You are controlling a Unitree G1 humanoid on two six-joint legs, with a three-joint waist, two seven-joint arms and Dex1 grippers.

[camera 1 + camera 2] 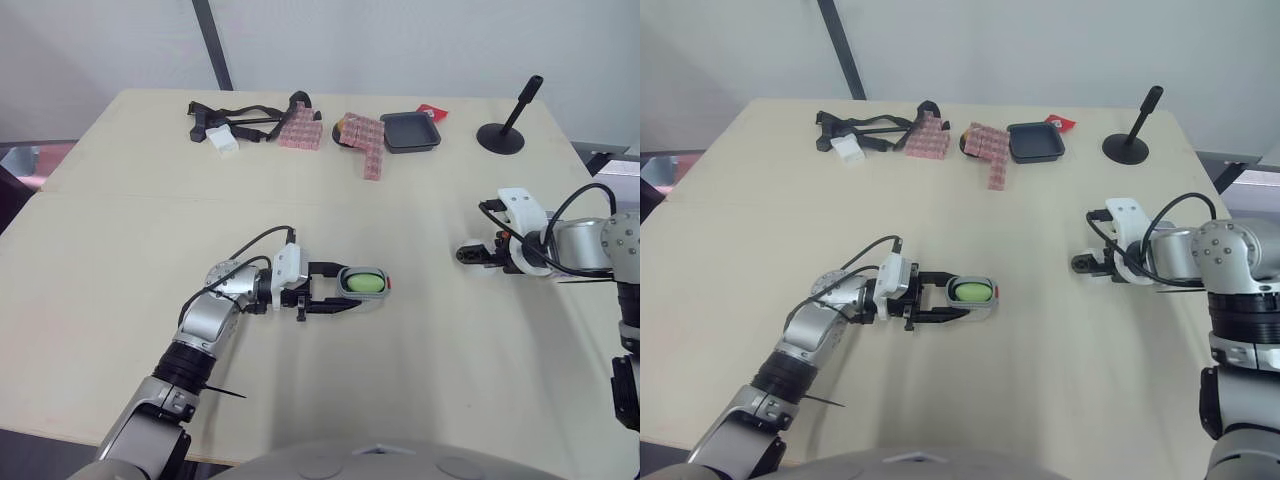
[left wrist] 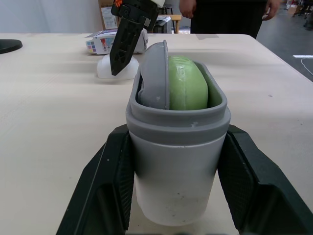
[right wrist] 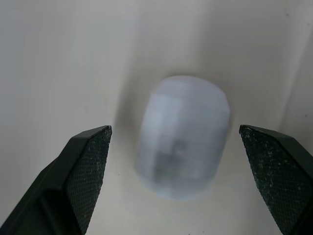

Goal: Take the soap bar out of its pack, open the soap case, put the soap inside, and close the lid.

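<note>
Left wrist view: left gripper (image 1: 345, 288) is clamped on the soap case (image 2: 176, 186) at six o'clock, soap bar (image 2: 188, 90) already inside. Right gripper (image 1: 468, 253), fingers (image 3: 88, 166) apart at three o'clock, hovers above a pale piece (image 3: 183, 142); closing seems left.
</note>
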